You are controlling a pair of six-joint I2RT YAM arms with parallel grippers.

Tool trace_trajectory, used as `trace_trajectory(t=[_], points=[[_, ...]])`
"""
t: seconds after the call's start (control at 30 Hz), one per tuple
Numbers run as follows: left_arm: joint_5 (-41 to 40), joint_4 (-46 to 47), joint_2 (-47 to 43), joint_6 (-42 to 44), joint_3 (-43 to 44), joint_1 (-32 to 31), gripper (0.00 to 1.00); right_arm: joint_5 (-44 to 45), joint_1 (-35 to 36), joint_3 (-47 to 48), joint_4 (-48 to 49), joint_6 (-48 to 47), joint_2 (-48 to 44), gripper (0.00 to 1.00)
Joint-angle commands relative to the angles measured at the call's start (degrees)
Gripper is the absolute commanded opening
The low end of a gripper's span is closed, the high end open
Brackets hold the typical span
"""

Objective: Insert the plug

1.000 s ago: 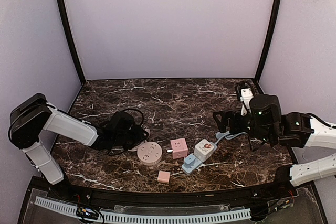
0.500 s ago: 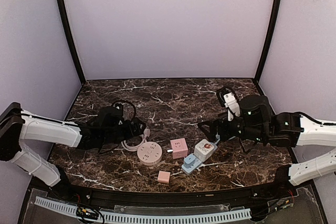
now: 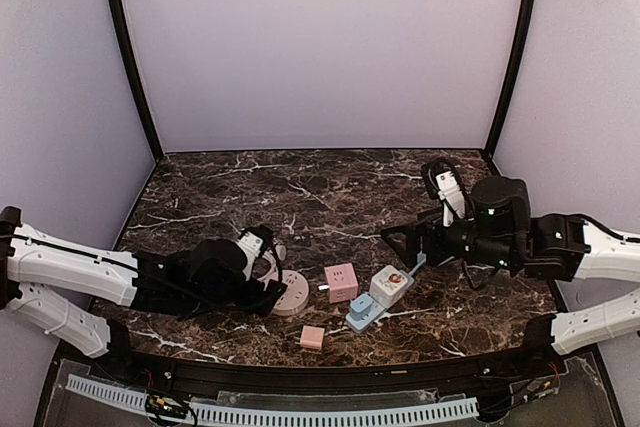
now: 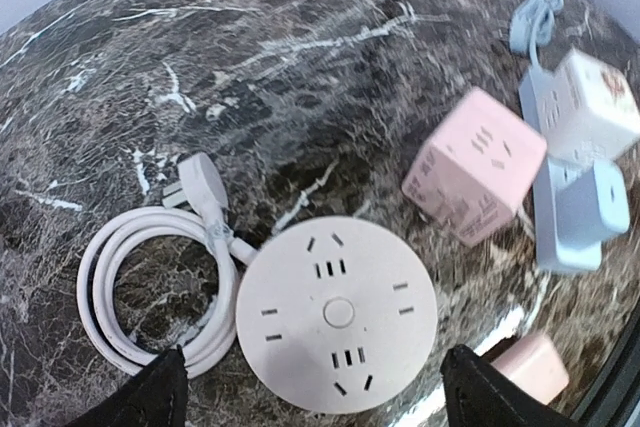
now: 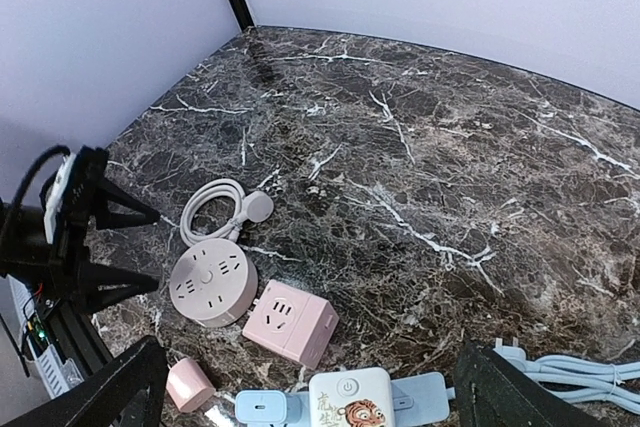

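Left gripper (image 4: 320, 402) hangs wide open and empty over a smooth, round white socket (image 4: 338, 312). The flat white plug (image 4: 205, 182) lies just beside it on the veined dark marble table (image 4: 300, 47), its cable (image 4: 110, 287) coiled in loops. Right gripper (image 5: 315, 392) is likewise spread wide, holding nothing.

A dark brown marble-patterned surface (image 3: 330, 182), veined in white, forms the floor of a booth. Plain pale lilac walls close it in: the back wall (image 3: 320, 47) at 12 o'clock, the left wall (image 3: 60, 77) at 9 o'clock, the right wall (image 3: 590, 77) at 3 o'clock. Two thin black posts (image 3: 130, 57) rise from the far corners at 11 and 1 o'clock, leaning outward. At 6 o'clock a black rail (image 3: 400, 372) edges the surface, with a white slotted strip (image 3: 300, 414) just on its near side. The light is soft and even, leaving a faint sheen on the stone.
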Motion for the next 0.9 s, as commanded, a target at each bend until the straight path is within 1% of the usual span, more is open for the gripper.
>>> trace_trajectory(t=[0.0, 0.07, 0.13, 0.2, 0.33, 0.4, 0.47, 0.53, 0.63, 0.67, 0.73, 0.87], points=[[2.38, -5.17, 3.14, 9.72, 2.29, -4.29, 0.85, 0.1, 0.25, 0.71, -1.97, 1.02, -2.51, 0.99], [4.92, -7.65, 5.03, 11.84, 4.25, -6.15, 0.82, 0.03, 0.21, 0.85, -3.2, 0.78, -3.36, 0.99], [6.16, -8.73, 6.6, 14.88, 5.77, -8.77, 0.81, -0.07, 0.21, 0.86, -3.84, 0.58, -4.18, 0.99], [7.52, -9.18, 7.8, 17.13, 6.41, -9.45, 0.81, 0.07, 0.23, 0.61, -4.48, 0.39, -4.82, 0.99], [10.8, -8.89, 9.45, 21.98, 7.8, -9.76, 0.81, 0.6, 0.24, -0.3, -4.71, 0.42, -5.76, 0.99], [11.38, -7.14, 9.95, 25.92, 7.78, -9.9, 0.8, 0.48, 0.26, -0.46, -4.72, 0.36, -6.0, 0.99], [12.28, -2.77, 11.12, 29.38, 7.53, -9.91, 0.8, 0.38, 0.25, -0.55, -4.78, 0.37, -6.26, 0.99], [13.91, -2.12, 13.34, 32.08, 8.64, -9.91, 0.79, 0.42, 0.24, -0.77, -4.83, 0.32, -6.67, 0.99], [14.79, -4.05, 17.25, 35.73, 11.05, -9.91, 0.77, 0.75, 0.23, -1.54, -4.88, 0.27, -7.61, 0.99], [15.68, -5.29, 17.73, 36.32, 11.93, -9.91, 0.74, 0.88, 0.25, -1.74, -4.89, 0.2, -7.89, 0.99], [17.98, -6.78, 18.32, 38.52, 12.72, -9.91, 0.73, 1.01, 0.21, -2.18, -4.89, 0.21, -8.34, 0.99], [20.13, -8.88, 18.31, 41.31, 13.45, -9.91, 0.71, 1.15, 0.21, -2.83, -4.65, 0.06, -8.86, 0.99]])
